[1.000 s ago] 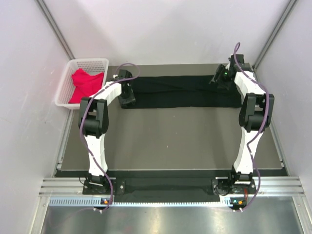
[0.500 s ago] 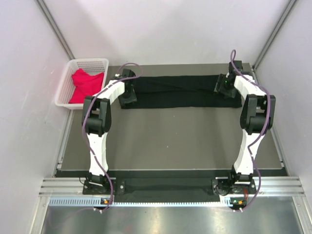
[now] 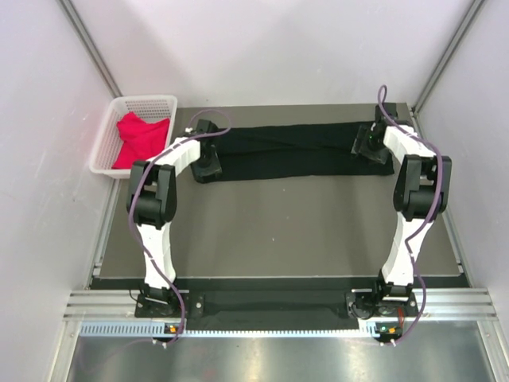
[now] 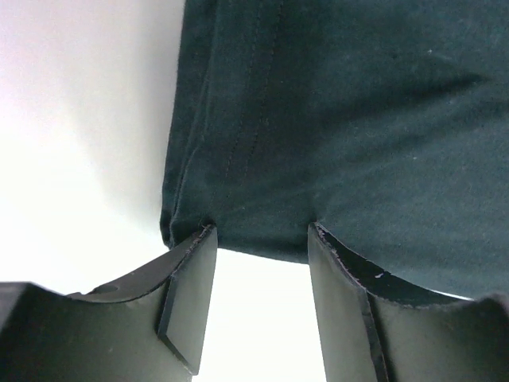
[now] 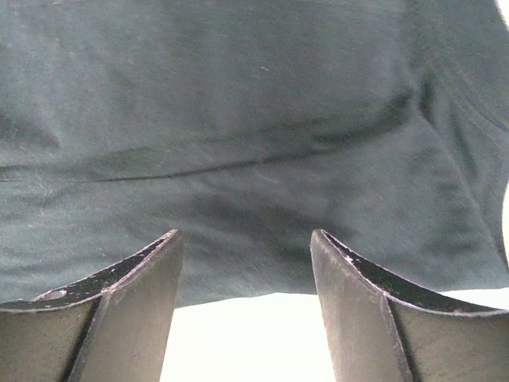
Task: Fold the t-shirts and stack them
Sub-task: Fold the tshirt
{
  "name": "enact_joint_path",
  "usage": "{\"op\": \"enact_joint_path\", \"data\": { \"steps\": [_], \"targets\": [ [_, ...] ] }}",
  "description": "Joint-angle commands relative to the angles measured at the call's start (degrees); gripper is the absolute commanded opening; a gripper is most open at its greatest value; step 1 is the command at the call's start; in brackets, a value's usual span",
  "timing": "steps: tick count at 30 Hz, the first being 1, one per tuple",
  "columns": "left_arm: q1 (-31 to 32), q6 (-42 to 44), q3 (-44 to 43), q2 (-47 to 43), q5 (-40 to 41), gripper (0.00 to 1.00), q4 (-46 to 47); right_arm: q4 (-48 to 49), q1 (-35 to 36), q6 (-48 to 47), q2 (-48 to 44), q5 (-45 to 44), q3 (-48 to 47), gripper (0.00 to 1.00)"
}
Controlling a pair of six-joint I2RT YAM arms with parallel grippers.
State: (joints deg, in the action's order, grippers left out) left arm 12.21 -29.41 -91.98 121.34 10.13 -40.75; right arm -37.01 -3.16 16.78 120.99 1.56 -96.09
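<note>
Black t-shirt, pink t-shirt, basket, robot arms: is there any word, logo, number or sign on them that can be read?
None can be read. The plain black cloth t-shirt shows only stitching, the red-pink cloth t-shirt and the white plastic lattice basket bear no print, and the white robot arms show no legible marking.

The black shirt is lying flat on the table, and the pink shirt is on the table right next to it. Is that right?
Not quite. The black shirt does lie on the table, but the pink shirt is not on the table beside it: it sits bunched in the white basket at the far left. The top view shows this.
</note>
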Motion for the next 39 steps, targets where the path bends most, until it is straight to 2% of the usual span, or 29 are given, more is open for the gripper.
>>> {"op": "enact_joint_path", "data": {
  "steps": [1,7,15,19,23,27,34,39],
  "targets": [
    [0.18,0.58,7.33,0.05,-1.16,0.55,-9.79,1.07,-1.67,1.41,-6.20,-0.42,0.55,0.66],
    [1.50,0.14,13.40,-4.78,-4.67,0.55,-9.17,2.38,-5.36,5.10,-9.80,1.95,6.52,0.67],
    [8.18,-1.53,20.08,-10.68,-9.69,0.55,-10.14,5.10,-11.51,10.91,-14.46,7.04,15.75,0.68],
    [10.20,-2.14,22.37,-15.51,-8.82,0.56,-10.66,7.83,-12.93,13.37,-15.52,10.56,19.71,0.69],
    [10.12,-1.79,22.46,-19.73,-4.17,0.56,-12.59,13.27,-13.98,17.14,-16.14,13.72,25.06,0.69],
    [10.12,-1.44,23.34,-24.73,-3.36,0.57,-13.65,17.14,-14.86,17.94,-13.86,14.52,24.82,0.69],
    [10.12,-0.83,25.36,-30.28,-8.37,0.57,-11.90,21.63,-15.56,19.78,-9.37,13.91,22.97,0.68],
    [10.12,-0.12,23.61,-34.41,-5.57,0.61,-11.63,24.70,-15.82,21.28,-5.24,12.68,21.30,0.66]
  ]
}}
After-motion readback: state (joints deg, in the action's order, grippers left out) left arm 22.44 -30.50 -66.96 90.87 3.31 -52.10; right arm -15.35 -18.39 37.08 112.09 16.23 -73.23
